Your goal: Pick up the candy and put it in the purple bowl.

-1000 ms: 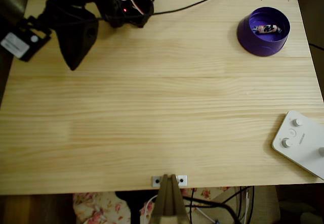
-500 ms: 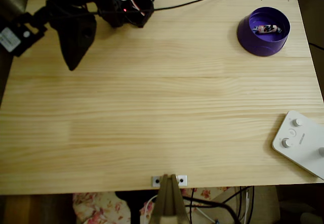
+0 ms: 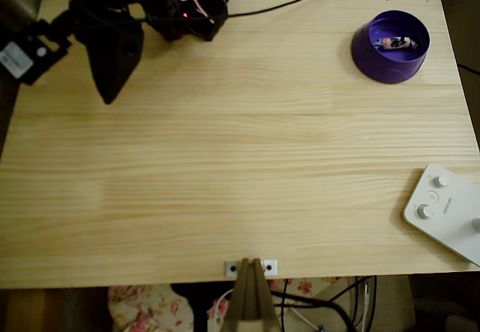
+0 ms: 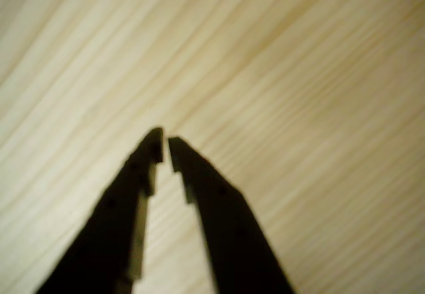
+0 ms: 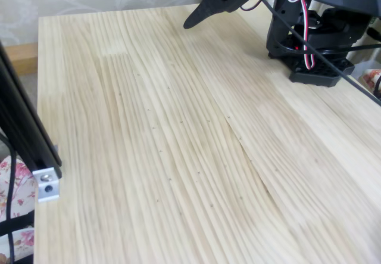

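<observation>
Overhead view showed the candy (image 3: 396, 43) lying inside the purple bowl (image 3: 390, 66) at the surface's (image 3: 240, 167) two o'clock corner, well apart from the black tool (image 3: 109, 96) hanging at ten o'clock. Wrist view had the tool's (image 4: 165, 146) tips nearly together with nothing between them, above bare wood. A white device (image 3: 448, 212) sat at four o'clock.
</observation>
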{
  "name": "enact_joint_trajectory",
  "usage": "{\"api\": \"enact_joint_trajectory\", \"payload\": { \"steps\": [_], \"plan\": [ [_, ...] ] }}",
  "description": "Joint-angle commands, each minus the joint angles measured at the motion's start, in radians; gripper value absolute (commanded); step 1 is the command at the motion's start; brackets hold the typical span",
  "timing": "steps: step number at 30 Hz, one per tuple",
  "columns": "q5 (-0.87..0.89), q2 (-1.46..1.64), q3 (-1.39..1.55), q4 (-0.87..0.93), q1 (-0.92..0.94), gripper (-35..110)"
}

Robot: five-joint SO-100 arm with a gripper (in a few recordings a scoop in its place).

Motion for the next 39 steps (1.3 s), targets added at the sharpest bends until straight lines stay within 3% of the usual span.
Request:
{"api": "enact_joint_trajectory", "payload": {
  "steps": [1,21,32,39],
  "plan": [
    [0.008,0.020,-0.017,-0.005,0.031,0],
    [-0.051,0.020,-0.017,-0.011,0.031,0],
    [0.282,0.018,-0.017,0.106,0.031,0],
    [0.282,0.020,-0.017,0.106,0.031,0]
  ]
}}
